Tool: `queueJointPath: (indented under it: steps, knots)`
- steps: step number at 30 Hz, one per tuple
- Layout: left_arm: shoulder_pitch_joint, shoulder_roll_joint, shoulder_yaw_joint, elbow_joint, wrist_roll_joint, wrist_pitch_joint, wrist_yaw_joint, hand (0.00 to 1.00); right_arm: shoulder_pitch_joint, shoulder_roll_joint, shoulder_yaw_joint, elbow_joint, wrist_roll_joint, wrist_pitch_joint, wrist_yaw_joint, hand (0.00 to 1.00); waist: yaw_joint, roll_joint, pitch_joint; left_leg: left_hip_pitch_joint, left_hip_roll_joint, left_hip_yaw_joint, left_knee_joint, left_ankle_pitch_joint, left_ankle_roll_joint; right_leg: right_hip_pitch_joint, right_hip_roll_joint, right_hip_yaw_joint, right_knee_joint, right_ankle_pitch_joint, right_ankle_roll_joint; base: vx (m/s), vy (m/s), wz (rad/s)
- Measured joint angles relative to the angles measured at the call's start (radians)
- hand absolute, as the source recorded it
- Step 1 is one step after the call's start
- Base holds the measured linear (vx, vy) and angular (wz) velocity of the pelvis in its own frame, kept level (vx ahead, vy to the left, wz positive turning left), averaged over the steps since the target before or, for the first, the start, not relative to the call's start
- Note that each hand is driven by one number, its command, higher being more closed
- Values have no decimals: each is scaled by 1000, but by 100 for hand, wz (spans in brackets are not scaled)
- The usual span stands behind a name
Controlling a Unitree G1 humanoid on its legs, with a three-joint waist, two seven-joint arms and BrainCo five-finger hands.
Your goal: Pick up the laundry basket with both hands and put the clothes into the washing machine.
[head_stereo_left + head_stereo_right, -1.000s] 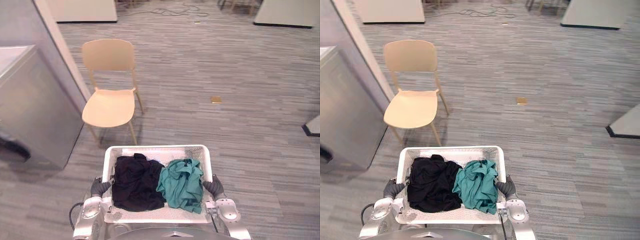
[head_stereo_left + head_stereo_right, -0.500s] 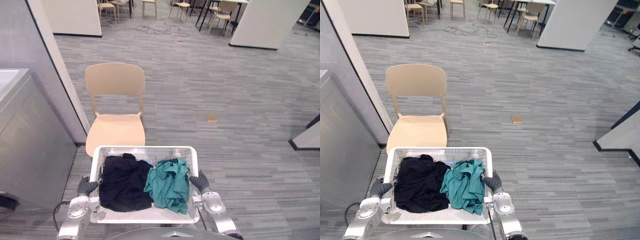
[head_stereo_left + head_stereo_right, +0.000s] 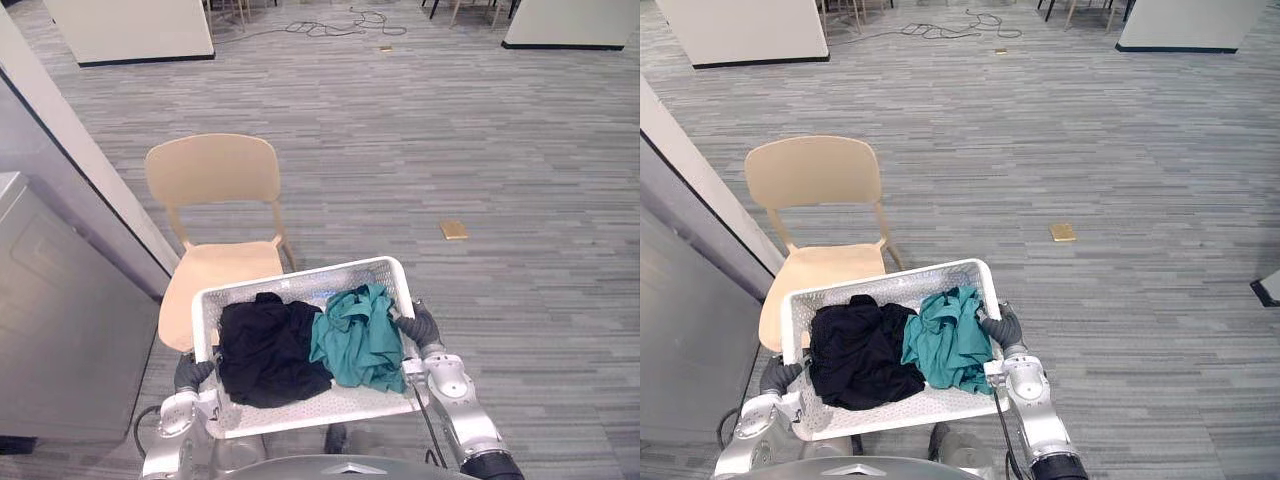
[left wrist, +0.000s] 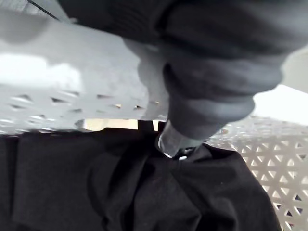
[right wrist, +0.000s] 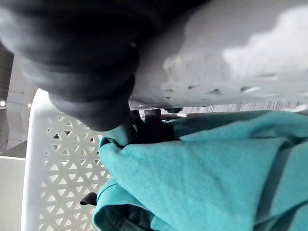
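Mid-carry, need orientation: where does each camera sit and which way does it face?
Left eye view: on the head, looking down at the laundry basket, left hand and right hand gripping its sides.
Right eye view: beside it, same downward scene, chair beyond.
Left wrist view: along the left hand onto black clothes.
Right wrist view: along the right hand onto the teal garment.
Shared: both eyes see the basket.

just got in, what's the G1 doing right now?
It holds the white laundry basket off the floor, with its left hand and right hand gripping opposite sides. A black garment and a teal garment lie inside. A beige chair stands just ahead, a grey appliance on the robot's left. Nothing is unloaded yet.
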Motion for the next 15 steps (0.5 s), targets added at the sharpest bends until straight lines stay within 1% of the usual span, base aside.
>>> queueJointPath:
  steps: [1, 2, 3, 4, 5, 6, 8, 9, 10, 11, 13, 15]
  knots:
    - [0, 1, 2, 0, 0, 0, 0, 100, 1, -1, 0, 6, -1, 0, 1, 100, -6, 7, -3, 17, -9, -17, -109, 53, -16, 1, 1, 1, 1, -7, 11, 189, 62, -3]
    - [1, 1, 2, 0, 0, 0, 0, 100, 2, -1, 2, 8, -1, 0, 1, 100, -8, 12, -6, 28, -10, -16, -147, 82, -28, 1, 1, 2, 3, -10, 17, 177, 91, -5]
    - [2, 0, 3, 1, 0, 0, 0, 100, 3, -1, 2, 13, -2, 2, 1, 100, -12, 22, -12, 51, -21, -15, -213, 147, -35, 3, 1, 6, 7, -18, 30, 144, 170, -4]
    - [2, 0, 4, 1, 0, 0, 0, 100, 3, -1, 2, 13, -3, 3, 2, 100, -18, 34, -19, 65, -33, -15, -267, 219, -24, 3, 2, 6, 11, -27, 44, 111, 144, 1]
    - [0, 1, 6, 2, 0, 0, 0, 100, 2, 0, 3, 14, -3, 3, 2, 100, -22, 38, -22, 77, -39, -9, -292, 221, -19, 4, 2, 5, 14, -33, 53, 140, 251, 16]
    - [-12, 13, 11, 2, 0, 0, 0, 100, -5, 9, 6, 26, -3, 3, 4, 100, -24, 28, -21, 98, -59, -14, -339, 218, -19, -2, -15, 2, 19, -35, 70, 77, 225, 15]
    - [-29, 42, 25, -3, 2, 0, 5, 100, -73, 15, 38, 93, -2, 7, 7, 100, -7, 6, -22, 81, -95, 3, -362, 229, 4, -39, -53, 15, 24, -28, 93, 35, 242, 1]
    - [-34, 49, 35, -4, 2, 0, 9, 100, -99, 15, 54, 114, -2, 12, 8, 100, -2, 4, -22, 70, -103, 9, -362, 227, 10, -51, -60, 20, 24, -25, 98, -32, 213, -6]
    - [-57, 63, 59, -5, 2, 1, 30, 100, -172, 16, 94, 172, 0, 25, 9, 100, 10, 3, -13, 50, -124, 12, -361, 232, 25, -72, -82, 25, 23, -15, 113, -39, 206, 0]
    - [-74, 73, 67, -6, 2, 1, 38, 100, -203, 16, 105, 193, 1, 27, 9, 100, 16, 5, -3, 41, -132, 11, -361, 235, 30, -80, -89, 24, 26, -12, 117, -67, 191, 11]
    - [-165, 96, 91, -10, 1, 0, 67, 100, -325, 13, 127, 248, 9, 41, 8, 100, 37, 16, 38, -15, -151, -4, -358, 254, 57, -126, -106, 9, 33, 5, 125, -142, 174, 31]
    - [-253, 125, 107, -10, -5, -7, 95, 100, -434, 13, 132, 286, 46, 45, 3, 100, 48, 21, 76, -67, -159, -26, -367, 277, 64, -170, -110, -7, 31, 22, 126, -163, 107, 34]
